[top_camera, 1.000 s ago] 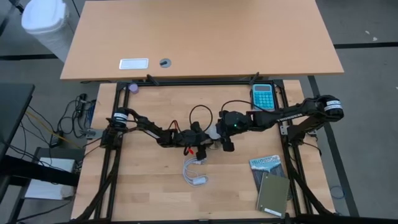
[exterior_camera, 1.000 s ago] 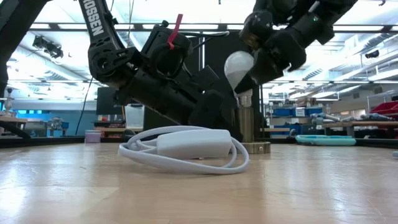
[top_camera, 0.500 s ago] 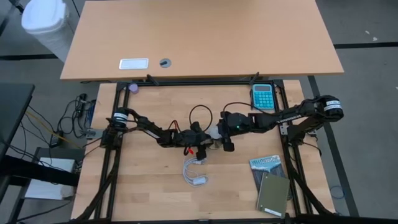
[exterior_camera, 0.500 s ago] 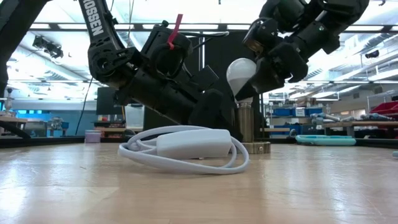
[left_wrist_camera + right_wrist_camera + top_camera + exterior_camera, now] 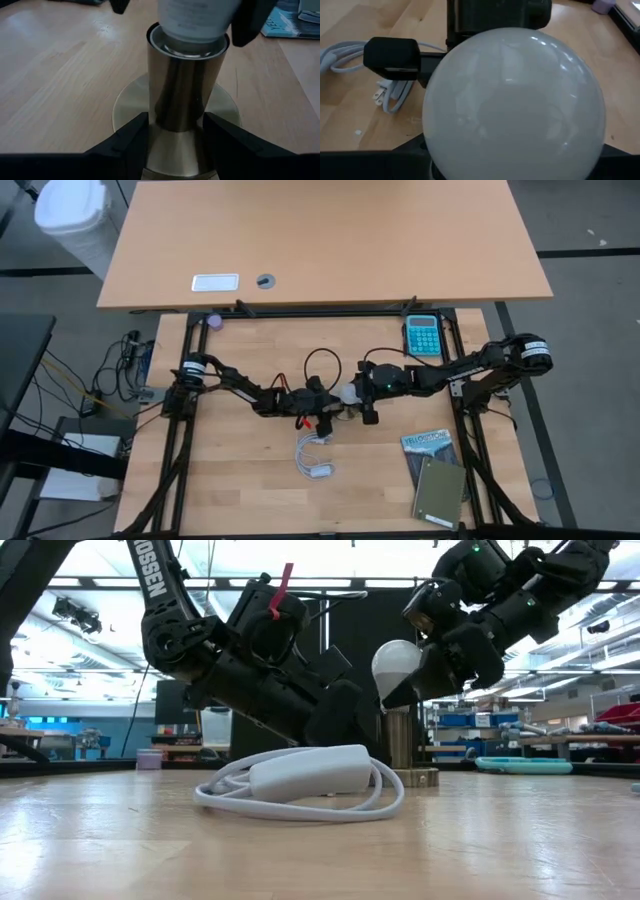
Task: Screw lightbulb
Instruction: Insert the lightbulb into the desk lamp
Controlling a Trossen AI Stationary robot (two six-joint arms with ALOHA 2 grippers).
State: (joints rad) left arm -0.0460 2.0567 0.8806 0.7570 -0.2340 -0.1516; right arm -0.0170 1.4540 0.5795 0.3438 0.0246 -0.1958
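The lightbulb [image 5: 397,664], a white frosted globe, stands neck-down over the mouth of an upright brass socket tube [image 5: 182,95] on a round base disc [image 5: 127,102]. My right gripper [image 5: 440,658] is shut on the globe [image 5: 515,105], reaching in from the table's right. My left gripper [image 5: 175,142] is shut on the tube and comes from the table's left [image 5: 325,402]. In the left wrist view the bulb's neck [image 5: 195,22] sits at the tube's rim [image 5: 155,42]. How far in it reaches is hidden. My left gripper pinches the lower part of the brass tube [image 5: 175,120], just above the base disc, one finger [image 5: 130,137] on each side. The fingers slant slightly down from the table's left and lie across the tube. The socket stands upright with its disc on the table. My right gripper pinches the bulb's round globe [image 5: 470,150] between its two fingers [image 5: 412,147], below the globe's widest part. The fingers slant down from the table's right. The bulb stands nearly upright, its neck [image 5: 396,700] down at the socket's mouth.
A coiled white cord with an inline switch [image 5: 305,775] lies just in front of the socket [image 5: 312,457]. A teal calculator [image 5: 423,335] sits at the far right. Booklets [image 5: 435,480] lie near right. The wood around the cord is bare.
My right gripper has sunk toward the socket, its fingers tipping further down, and carried the lightbulb along. The bulb's neck, earlier just above the tube, is now at its mouth. The white cord's switch has shifted a little.
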